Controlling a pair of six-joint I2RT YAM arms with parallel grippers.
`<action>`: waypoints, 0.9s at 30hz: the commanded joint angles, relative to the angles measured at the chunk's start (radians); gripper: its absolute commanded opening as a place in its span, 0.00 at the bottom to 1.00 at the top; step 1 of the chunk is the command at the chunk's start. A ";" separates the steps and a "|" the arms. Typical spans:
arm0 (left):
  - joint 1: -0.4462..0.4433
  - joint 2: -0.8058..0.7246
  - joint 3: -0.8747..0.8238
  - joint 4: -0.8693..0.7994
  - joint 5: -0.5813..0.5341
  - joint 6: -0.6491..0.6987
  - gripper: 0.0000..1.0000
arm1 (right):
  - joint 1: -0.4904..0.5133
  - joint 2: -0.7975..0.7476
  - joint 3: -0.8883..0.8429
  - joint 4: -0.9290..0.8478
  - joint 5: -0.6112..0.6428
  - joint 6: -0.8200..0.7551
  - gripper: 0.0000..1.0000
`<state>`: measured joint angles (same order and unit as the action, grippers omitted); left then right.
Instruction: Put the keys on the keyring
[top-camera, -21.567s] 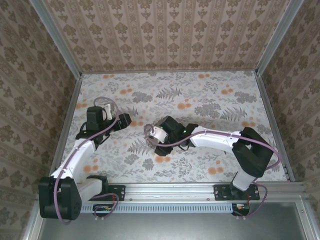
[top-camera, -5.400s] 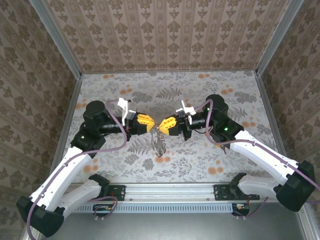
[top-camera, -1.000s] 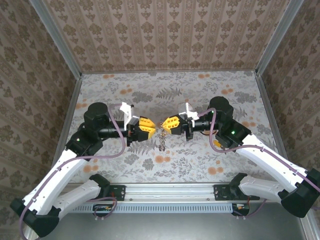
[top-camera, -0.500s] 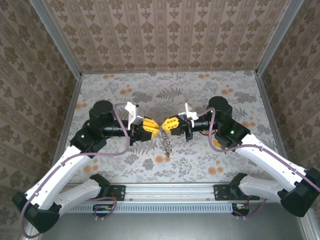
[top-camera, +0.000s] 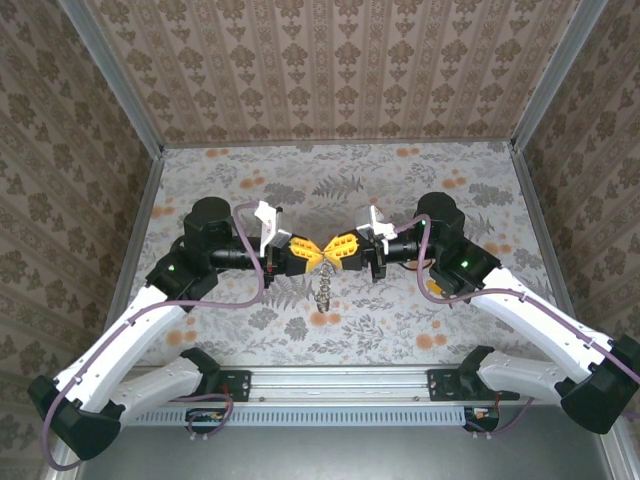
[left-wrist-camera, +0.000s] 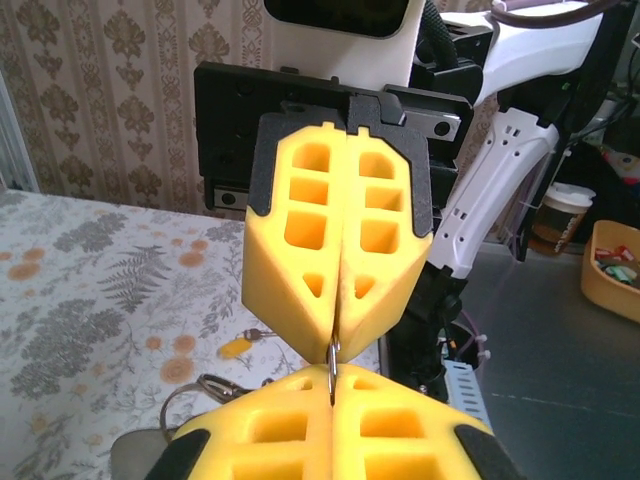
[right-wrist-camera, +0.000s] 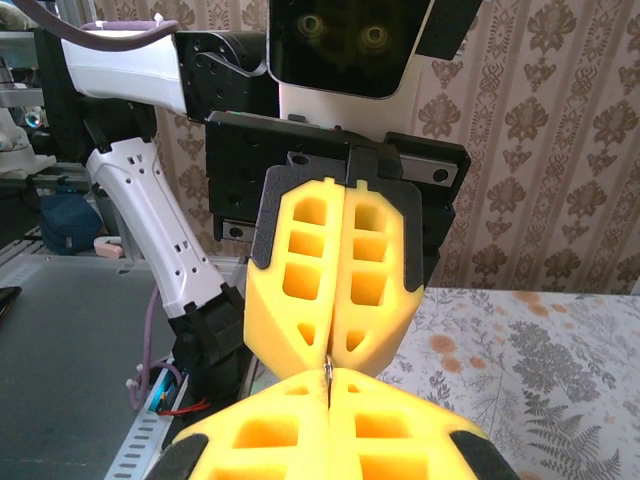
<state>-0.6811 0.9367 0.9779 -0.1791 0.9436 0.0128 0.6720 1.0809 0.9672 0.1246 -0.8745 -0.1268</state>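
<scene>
1. Your left gripper (top-camera: 317, 254) has fingers (top-camera: 303, 256) pressed together, pinching the keyring (top-camera: 322, 288) at its thin wire.
2. The keyring hangs under both tips, over the table (top-camera: 430, 190) middle.
3. Your right gripper (top-camera: 329, 251) pinches the same wire, tip touching tip.

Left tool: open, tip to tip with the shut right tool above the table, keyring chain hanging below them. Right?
Not open. The left wrist view shows the left tool shut, a wire of the keyring pinched at its tips. The rest holds: it meets the shut right tool tip to tip, chain hanging below.
</scene>
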 joint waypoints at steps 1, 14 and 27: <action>-0.008 0.012 0.033 0.018 0.018 0.024 0.00 | 0.012 -0.002 0.019 0.038 -0.027 0.003 0.00; -0.021 -0.008 0.132 -0.274 -0.130 0.329 0.00 | 0.011 -0.054 -0.013 -0.148 0.151 -0.072 0.31; -0.059 0.043 0.224 -0.428 -0.201 0.461 0.00 | 0.012 -0.022 -0.008 -0.146 0.065 -0.059 0.31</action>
<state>-0.7311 0.9699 1.1629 -0.5674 0.7620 0.4179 0.6788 1.0531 0.9661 -0.0208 -0.7715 -0.1841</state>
